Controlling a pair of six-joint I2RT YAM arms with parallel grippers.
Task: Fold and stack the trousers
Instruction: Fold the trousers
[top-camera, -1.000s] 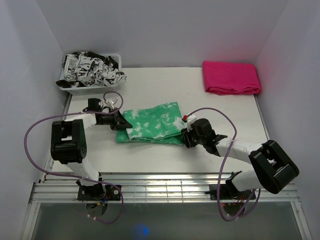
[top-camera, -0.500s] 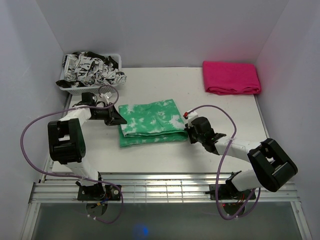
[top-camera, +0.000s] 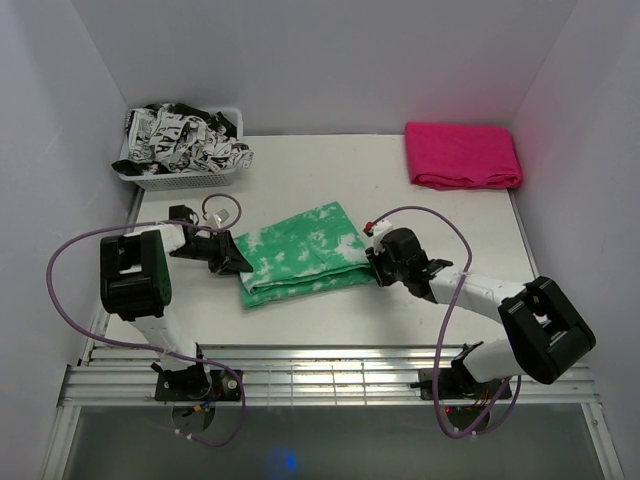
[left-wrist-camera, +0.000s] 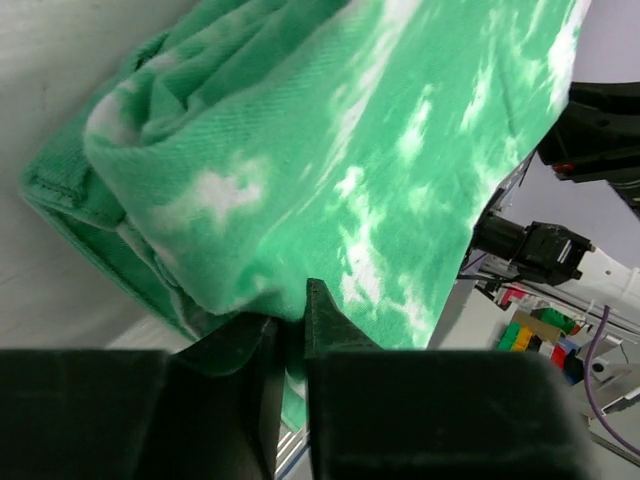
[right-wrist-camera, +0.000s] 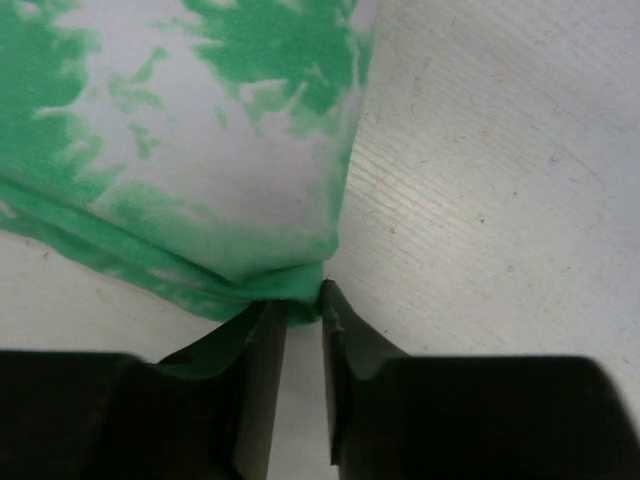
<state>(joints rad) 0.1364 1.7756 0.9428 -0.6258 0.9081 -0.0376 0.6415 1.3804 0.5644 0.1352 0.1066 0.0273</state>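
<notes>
A: Counts first, top view.

B: Two arms, two grippers; one pair of green trousers (top-camera: 300, 250), tie-dye, folded flat; one pink folded garment (top-camera: 462, 155); one basket (top-camera: 148, 180); one table (top-camera: 440, 215), white.

A: And inside the basket?

B: Black-and-white clothes (top-camera: 185, 138) heaped over the rim; can't count the pieces, too crumpled.

A: Where is everything?

B: Green trousers near the table's middle, a touch toward 8 o'clock, long axis tilted so the far end points to 2 o'clock; pink garment at the 1 o'clock corner, well apart; basket at the 11 o'clock corner.

A: Grippers?

B: Left gripper (top-camera: 236, 262) at the trousers' 9 o'clock end; its wrist view shows the fingers drawn almost together, pinching the bunched green edge; right gripper (top-camera: 377, 263) at the 3 o'clock end, fingers close together, nipping the green corner hem.

A: Anything hidden or cut off?

B: Number of fold layers unclear; stacked edges show in the wrist views, but can't count them; both sets of fingertips are lost under dark housings in the top view; the cloth between the fingers is mostly in shadow; left wrist view cuts off the trousers at the top; the pink garment's underside layers are hard to make out.
</notes>
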